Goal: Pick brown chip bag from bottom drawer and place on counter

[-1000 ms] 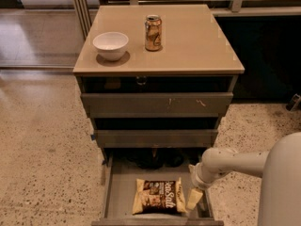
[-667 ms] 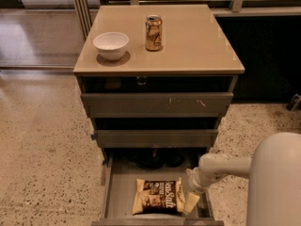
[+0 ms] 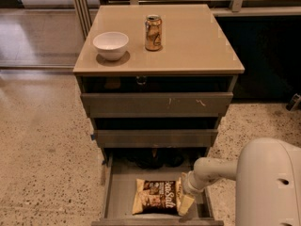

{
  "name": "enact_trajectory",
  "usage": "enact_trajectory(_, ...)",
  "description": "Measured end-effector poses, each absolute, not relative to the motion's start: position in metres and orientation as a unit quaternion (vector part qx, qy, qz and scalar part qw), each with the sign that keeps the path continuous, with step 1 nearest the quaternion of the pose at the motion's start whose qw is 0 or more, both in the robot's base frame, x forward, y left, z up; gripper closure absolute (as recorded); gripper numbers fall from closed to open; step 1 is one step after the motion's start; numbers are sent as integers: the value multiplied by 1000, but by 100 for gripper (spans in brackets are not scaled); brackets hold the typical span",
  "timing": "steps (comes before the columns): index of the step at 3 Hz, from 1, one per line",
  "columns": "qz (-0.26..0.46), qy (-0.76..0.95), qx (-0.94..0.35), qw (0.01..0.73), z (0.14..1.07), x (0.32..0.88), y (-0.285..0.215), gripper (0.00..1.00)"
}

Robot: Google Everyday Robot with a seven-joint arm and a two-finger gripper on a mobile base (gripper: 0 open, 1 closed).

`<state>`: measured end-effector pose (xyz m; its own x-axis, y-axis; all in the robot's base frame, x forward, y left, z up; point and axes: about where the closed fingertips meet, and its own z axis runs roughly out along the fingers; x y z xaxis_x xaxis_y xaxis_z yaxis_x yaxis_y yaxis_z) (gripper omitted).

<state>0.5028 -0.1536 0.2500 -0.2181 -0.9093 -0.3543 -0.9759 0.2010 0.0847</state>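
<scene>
Gripper [image 3: 186,201] is seen low in the bottom drawer [image 3: 121,187], at the right end of the brown chip bag [image 3: 155,197] lying just left of it; it is fully open. If only the bag's edge is caught, it may be dropped short of the counter [image 3: 188,41] above.

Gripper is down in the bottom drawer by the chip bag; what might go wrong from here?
1. The gripper sits at the right end of the brown chip bag, near the right wall of the bottom drawer; a hold on that end alone might slip.
2. On lifting, the bag might catch the middle drawer front overhead.
3. On the counter, the gold can or white bowl could be knocked.
</scene>
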Motion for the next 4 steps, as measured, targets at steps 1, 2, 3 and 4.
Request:
enact_trajectory(1, 160, 760, -619, 119, 236, 508, -143, 0)
enact_trajectory(2, 179, 744, -631, 125, 227, 514, -129, 0)
enact_trajectory(3, 195, 725, -649, 125, 219, 518, -116, 0)
enact_trajectory(4, 209, 710, -661, 122, 212, 521, -106, 0)
